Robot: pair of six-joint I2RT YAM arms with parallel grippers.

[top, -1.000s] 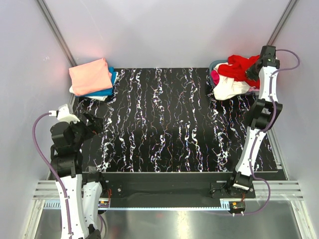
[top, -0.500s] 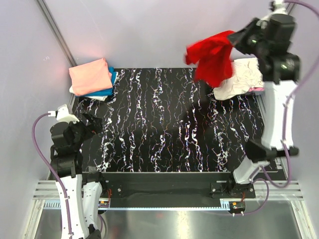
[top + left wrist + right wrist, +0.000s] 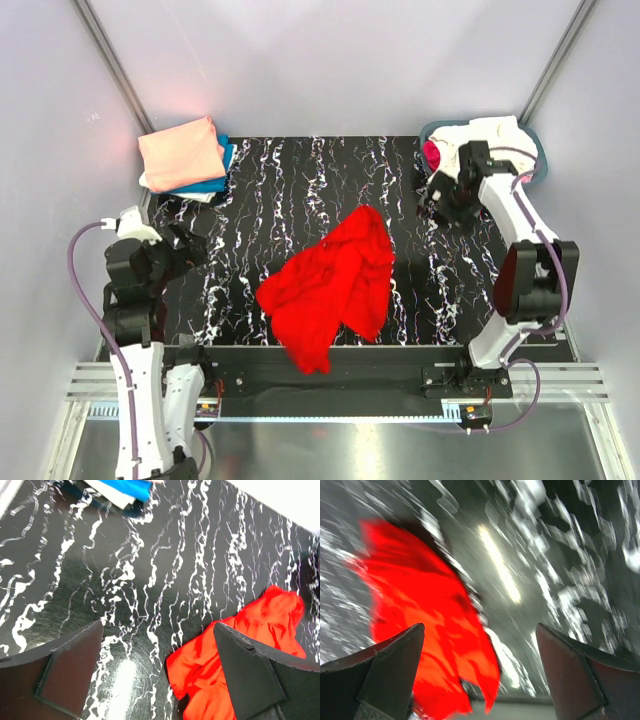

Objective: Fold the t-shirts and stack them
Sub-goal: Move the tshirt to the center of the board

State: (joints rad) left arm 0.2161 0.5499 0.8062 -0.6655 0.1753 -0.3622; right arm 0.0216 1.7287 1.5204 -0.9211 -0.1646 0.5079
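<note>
From where I stand, the desk (image 3: 300, 190) is black, streaked all over with white marble-like veins. Plain pale lavender-grey panels close it in: a back wall (image 3: 320, 60), a left wall (image 3: 50, 150) and a right wall (image 3: 610, 200). Slanting metal struts (image 3: 110, 65) run up the two back corners. A ribbed aluminium rail (image 3: 330, 385) lines the near edge, with a brushed metal sheet (image 3: 350, 450) below it. Soft overhead light leaves a bright glare (image 3: 122, 672) on the glossy top.

The crumpled cotton t-shirt (image 3: 335, 285) is bright red; the flat tabletop (image 3: 300, 190) is black with white squiggles; the folded shirt (image 3: 180, 152) is salmon-pink
</note>
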